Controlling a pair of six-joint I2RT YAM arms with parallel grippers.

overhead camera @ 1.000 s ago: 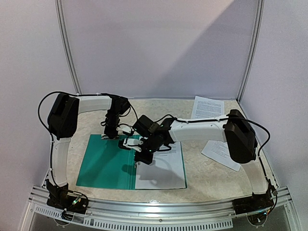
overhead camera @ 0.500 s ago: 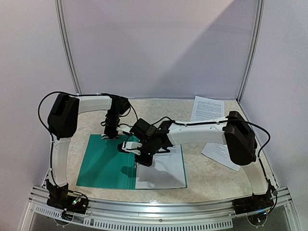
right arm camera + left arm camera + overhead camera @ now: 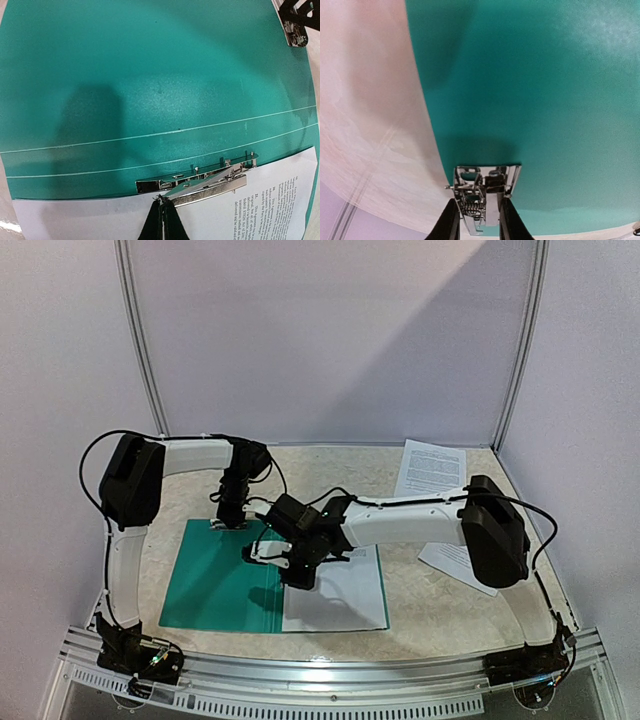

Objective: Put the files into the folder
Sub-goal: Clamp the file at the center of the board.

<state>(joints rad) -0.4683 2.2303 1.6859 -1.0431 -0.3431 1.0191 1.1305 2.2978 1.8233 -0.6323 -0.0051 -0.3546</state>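
Observation:
The teal folder (image 3: 215,585) lies open on the table, and a white printed sheet (image 3: 340,600) lies on its right half. My left gripper (image 3: 228,523) is at the folder's far left corner, its jaws closed on a small metal clip (image 3: 482,197) there. My right gripper (image 3: 254,556) is shut over the spine. In the right wrist view its fingertips (image 3: 162,202) touch the left end of the long metal clip lever (image 3: 210,187), which stands raised above the sheet's edge (image 3: 260,200). The folder fills most of the left wrist view (image 3: 535,90).
Two more printed sheets lie loose on the table, one at the back right (image 3: 432,465) and one under the right arm (image 3: 455,558). The booth's walls and white posts close in the back and sides. A metal rail (image 3: 330,670) runs along the near edge.
My right gripper has stayed about where it was over the folder's spine. The left arm and the folder have stayed still.

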